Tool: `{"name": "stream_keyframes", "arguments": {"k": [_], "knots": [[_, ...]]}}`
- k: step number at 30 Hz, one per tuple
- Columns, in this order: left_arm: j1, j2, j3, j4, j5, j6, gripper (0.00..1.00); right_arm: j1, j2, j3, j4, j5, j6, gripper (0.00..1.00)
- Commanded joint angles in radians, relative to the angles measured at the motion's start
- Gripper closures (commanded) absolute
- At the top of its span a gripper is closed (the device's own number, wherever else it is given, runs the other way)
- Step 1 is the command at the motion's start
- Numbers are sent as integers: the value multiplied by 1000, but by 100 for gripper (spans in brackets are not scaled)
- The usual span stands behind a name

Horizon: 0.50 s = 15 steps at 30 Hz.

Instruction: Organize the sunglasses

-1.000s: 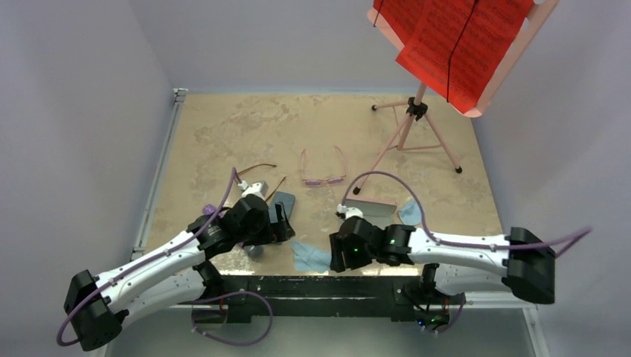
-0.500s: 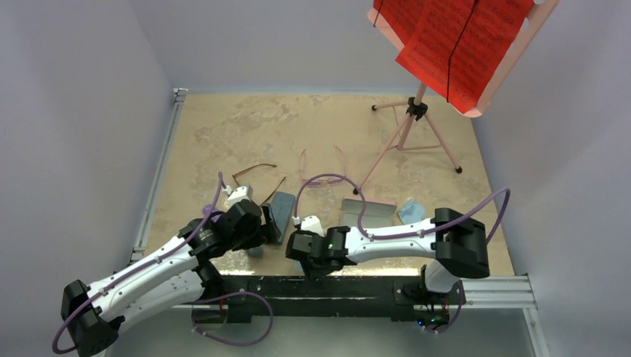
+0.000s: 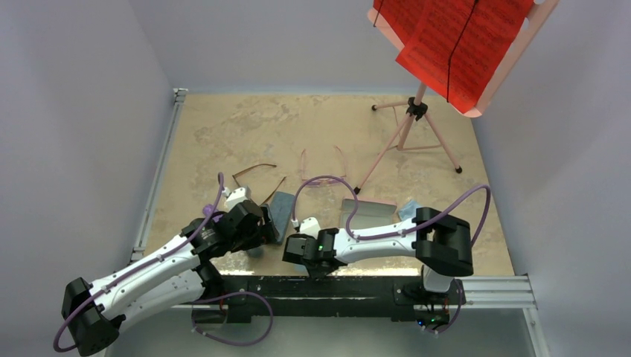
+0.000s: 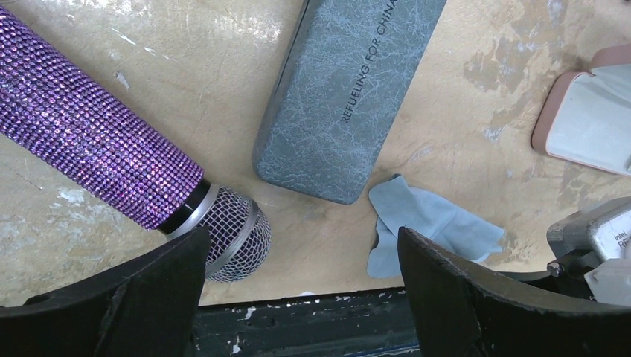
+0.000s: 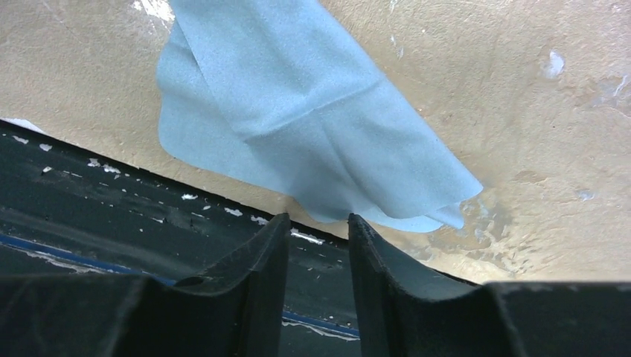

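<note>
The dark brown sunglasses lie open on the table left of centre. The translucent pink-purple sunglasses lie beside them, partly crossed by a purple cable. My left gripper hangs wide open above the near end of the blue-grey case, holding nothing. My right gripper sits low at the table's near edge. Its fingers stand a narrow gap apart with nothing between them, their tips at the near hem of a light blue cloth.
A purple glittery microphone lies left of the blue-grey case. An open pink case and a second blue cloth sit to the right. A pink music stand with red sheets stands at the back right. The table's black front edge is right under the right fingers.
The right arm has moved slightly left and down by the cloth at the near edge, and its jaws have narrowed. The left arm drew back slightly, still open.
</note>
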Motion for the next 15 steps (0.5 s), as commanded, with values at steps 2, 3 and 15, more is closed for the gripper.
{"name": "stream_keyframes", "arguments": {"k": [2,3,15], "knots": [[-1,-2,-1,-9,-22,-22,0,5,12,25,-14,38,6,66],[-1,-2,1,-10,-22,-22,0,5,14,22,-14,38,8,68],[-2,-1,16,-24,-27,-19,0,4,-9,-43,38,23,15,79]]}}
